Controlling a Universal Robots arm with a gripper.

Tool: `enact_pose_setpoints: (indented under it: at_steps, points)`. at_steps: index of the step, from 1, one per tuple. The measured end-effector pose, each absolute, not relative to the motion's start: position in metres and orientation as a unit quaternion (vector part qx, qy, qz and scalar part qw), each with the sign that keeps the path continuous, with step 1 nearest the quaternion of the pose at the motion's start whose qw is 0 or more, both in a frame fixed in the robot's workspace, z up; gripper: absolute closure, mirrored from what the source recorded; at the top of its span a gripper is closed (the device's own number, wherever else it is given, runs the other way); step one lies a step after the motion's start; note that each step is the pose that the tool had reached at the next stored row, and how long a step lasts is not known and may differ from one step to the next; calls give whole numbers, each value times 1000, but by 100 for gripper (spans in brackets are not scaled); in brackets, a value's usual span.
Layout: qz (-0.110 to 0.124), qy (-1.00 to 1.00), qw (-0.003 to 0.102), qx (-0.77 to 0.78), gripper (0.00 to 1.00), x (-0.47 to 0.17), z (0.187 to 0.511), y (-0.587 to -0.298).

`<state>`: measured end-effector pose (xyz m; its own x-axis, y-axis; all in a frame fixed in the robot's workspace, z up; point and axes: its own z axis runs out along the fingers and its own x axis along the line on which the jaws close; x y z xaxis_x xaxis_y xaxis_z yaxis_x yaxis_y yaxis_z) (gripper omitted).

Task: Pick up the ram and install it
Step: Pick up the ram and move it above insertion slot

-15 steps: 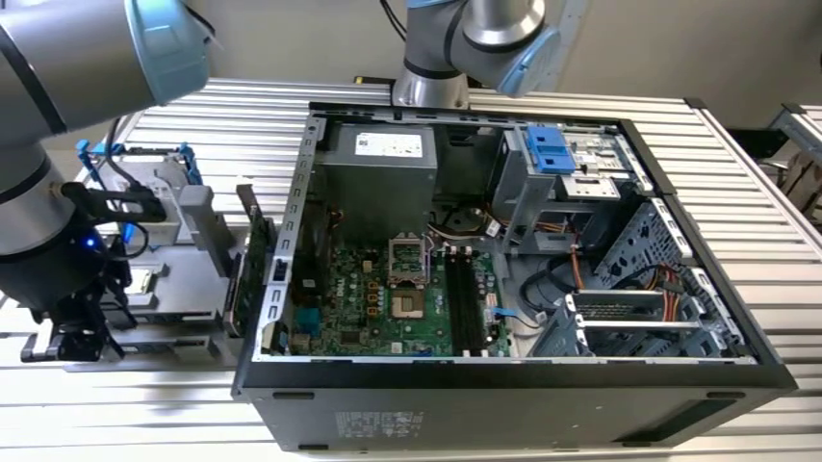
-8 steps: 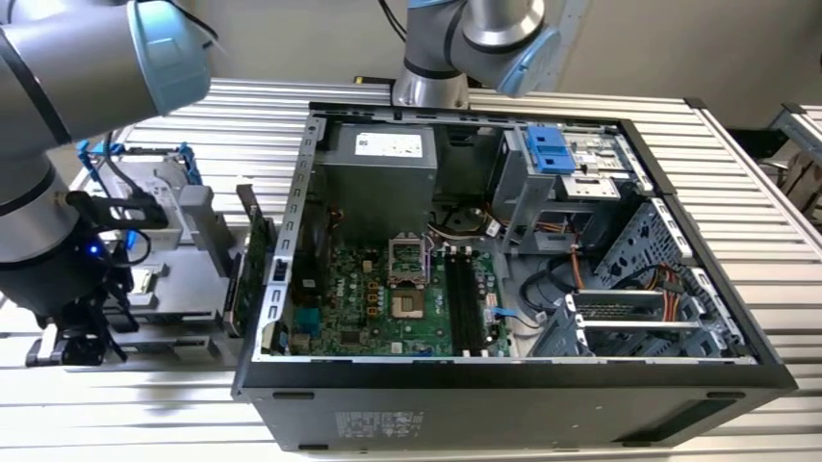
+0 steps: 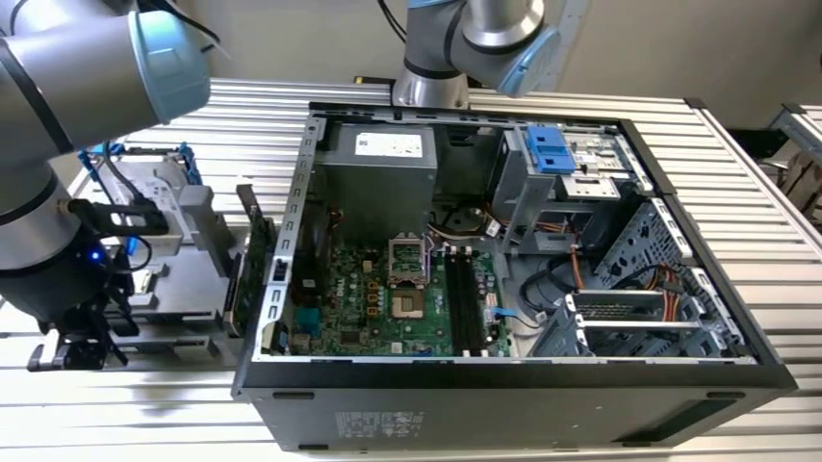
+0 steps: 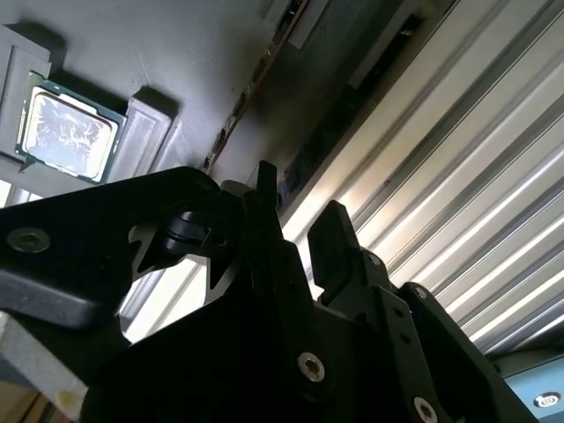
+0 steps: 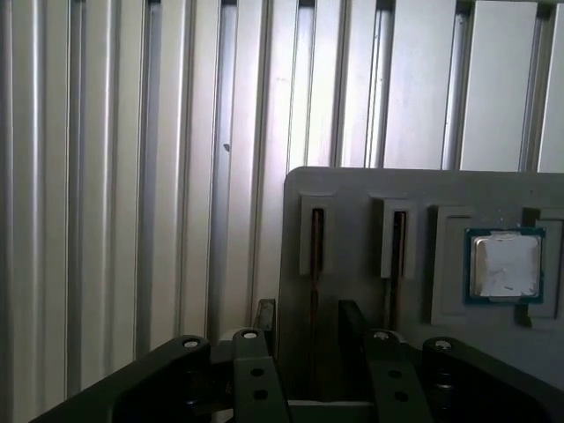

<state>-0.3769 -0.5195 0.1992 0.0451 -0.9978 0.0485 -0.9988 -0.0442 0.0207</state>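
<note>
Hovering with the gripper point(image 5: 307, 310) over the grey holder point(image 5: 352, 189), jaws spread apart, gripping nothing. Framing the ram point(image 5: 315, 256) between the fingertips point(image 5: 352, 322) in the first wrist view, stick standing edge-up in 1 of 2 narrow slots. Sharing that holder: processor chip point(image 5: 504, 264). Lying to the exterior view's right: open computer case point(image 3: 514, 395).

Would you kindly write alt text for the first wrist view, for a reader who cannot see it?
The open gripper hangs over a grey holder, its fingers either side of the ram standing edge-on in a slot. A processor chip sits in the holder too, on a ribbed metal table.
</note>
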Motion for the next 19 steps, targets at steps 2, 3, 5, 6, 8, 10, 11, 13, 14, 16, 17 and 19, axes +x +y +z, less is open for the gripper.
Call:
enact_pose_setpoints:
  at_steps: [2,3,5,6,8,10,11,13,14,16,17,19]
  points:
    - [10,-691,24,722,0,-377,198,-519]
    - [10,-692,24,722,0,-377,197,-520]
    - [10,-693,24,721,0,-377,195,-520]
    - [10,-693,24,721,0,-377,195,-520]
    - [10,-693,24,721,0,-377,194,-520]
    - [10,-693,24,721,0,-377,193,-520]
    - [10,-693,24,721,0,-377,193,-520]
    - [10,-693,24,721,0,-377,193,-520]
    - [10,-693,24,721,0,-377,193,-520]
    - [10,-693,24,721,0,-377,193,-520]
    - [10,-693,24,720,0,-377,193,-520]
    - [10,-693,24,721,0,-377,193,-520]
